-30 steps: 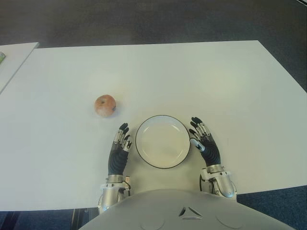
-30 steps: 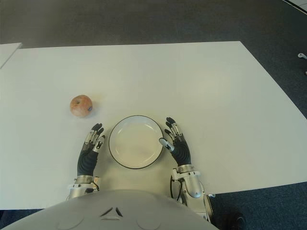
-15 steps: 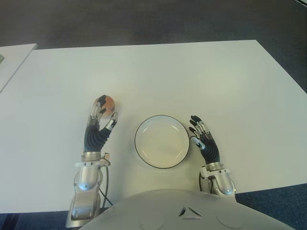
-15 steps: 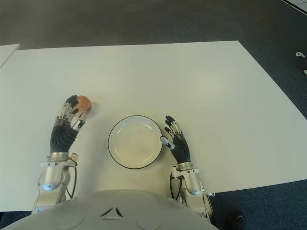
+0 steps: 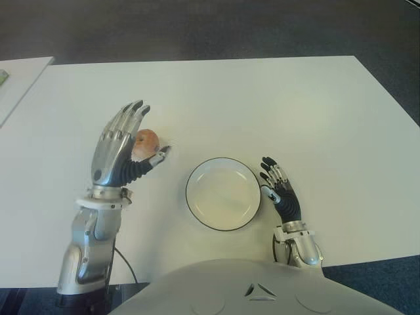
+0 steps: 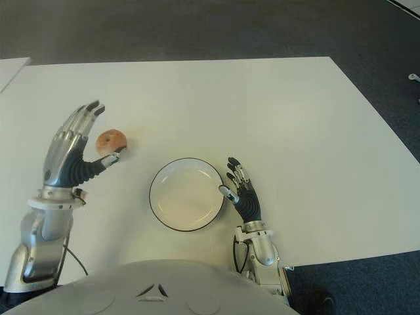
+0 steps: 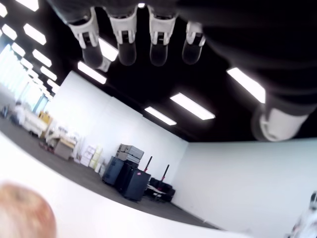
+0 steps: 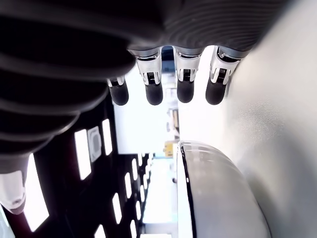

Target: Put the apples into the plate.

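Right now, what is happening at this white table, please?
The robot's left hand is raised beside the apple with fingers spread, thumb toward the fruit, but it has not closed on it. The apple sits on the white table, to the left of the plate, which holds nothing. The right hand shows open just right of the plate.

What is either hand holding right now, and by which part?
Nothing. The left hand is open beside the apple, fingers spread, not closed on it. The right hand is open beside the plate.
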Available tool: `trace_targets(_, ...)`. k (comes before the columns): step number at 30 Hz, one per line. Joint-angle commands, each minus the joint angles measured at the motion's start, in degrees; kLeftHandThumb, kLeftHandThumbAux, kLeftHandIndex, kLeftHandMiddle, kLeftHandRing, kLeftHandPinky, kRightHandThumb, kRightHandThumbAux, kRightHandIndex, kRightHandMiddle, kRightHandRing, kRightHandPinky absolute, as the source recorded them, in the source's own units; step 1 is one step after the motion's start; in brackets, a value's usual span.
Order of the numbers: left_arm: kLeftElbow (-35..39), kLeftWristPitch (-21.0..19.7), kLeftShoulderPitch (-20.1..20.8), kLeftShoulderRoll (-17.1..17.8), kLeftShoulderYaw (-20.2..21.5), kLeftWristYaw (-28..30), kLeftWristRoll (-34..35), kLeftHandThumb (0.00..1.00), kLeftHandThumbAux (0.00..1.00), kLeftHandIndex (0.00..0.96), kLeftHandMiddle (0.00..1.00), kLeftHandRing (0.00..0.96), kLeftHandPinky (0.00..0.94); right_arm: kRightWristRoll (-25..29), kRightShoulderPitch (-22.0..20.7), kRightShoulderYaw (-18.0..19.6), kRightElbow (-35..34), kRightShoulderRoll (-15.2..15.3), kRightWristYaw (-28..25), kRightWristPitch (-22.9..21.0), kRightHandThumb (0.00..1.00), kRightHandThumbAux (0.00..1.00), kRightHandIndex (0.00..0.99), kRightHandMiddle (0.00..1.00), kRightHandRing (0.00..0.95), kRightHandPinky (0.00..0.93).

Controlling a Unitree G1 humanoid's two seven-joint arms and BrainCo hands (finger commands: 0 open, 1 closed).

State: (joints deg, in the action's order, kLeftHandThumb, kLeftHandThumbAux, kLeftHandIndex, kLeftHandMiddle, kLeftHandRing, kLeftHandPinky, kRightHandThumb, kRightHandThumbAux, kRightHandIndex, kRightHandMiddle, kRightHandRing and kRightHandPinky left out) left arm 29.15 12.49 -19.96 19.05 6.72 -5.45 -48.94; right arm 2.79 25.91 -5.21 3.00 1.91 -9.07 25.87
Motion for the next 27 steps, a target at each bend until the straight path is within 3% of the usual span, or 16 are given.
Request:
trace_targets(1,-3.1,-3.9,8.0,8.7,-0.7,6.6,-14.6,0.338,0.372,0.102,0.000,0.000,0.000,0.1,1.0,0.8,5.0,0.2,0.3,-2.7,0.079,0.519,0.000,0.000,0.000,0.000)
trace_targets(7,-12.5,-4.2,14.4,14.5,-3.9,7.0,-19.1,0.343,0.338,0.090,0.000,0.000,0.000,-0.4,1.1,0.8,5.2,0.0,0.8,-1.6,0.075,0.518,0.000,0.000,0.000,0.000)
trace_targets(14,-20.5,-3.7,20.3,20.5,-7.1,8.6,-19.0,0.327,0.298,0.051,0.000,0.000,0.000,-0.9,0.8,1.1,6.0,0.0,1.2,0.0,0.071,0.502,0.000,0.000,0.000,0.000)
trace_targets(17,-28.1,-2.2,25.2,22.9,-9.5,8.7,-17.9,0.313,0.273,0.035,0.000,0.000,0.000,-0.8,0.8,1.3,6.5,0.5,0.8,1.2,0.070,0.499,0.000,0.000,0.000,0.000)
trace_targets(22,-40.5,-0.5,31.3,23.1,-14.6,8.1,-16.7,0.300,0.242,0.014,0.000,0.000,0.000,0.1,0.5,1.7,7.3,0.8,0.2,2.4,0.069,0.496,0.000,0.000,0.000,0.000)
trace_targets(27,-46.4,0.3,33.1,23.4,-17.8,7.0,-15.5,0.292,0.237,0.004,0.000,0.000,0.000,0.7,0.6,2.2,7.4,1.0,-0.1,2.3,0.064,0.491,0.000,0.000,0.000,0.000)
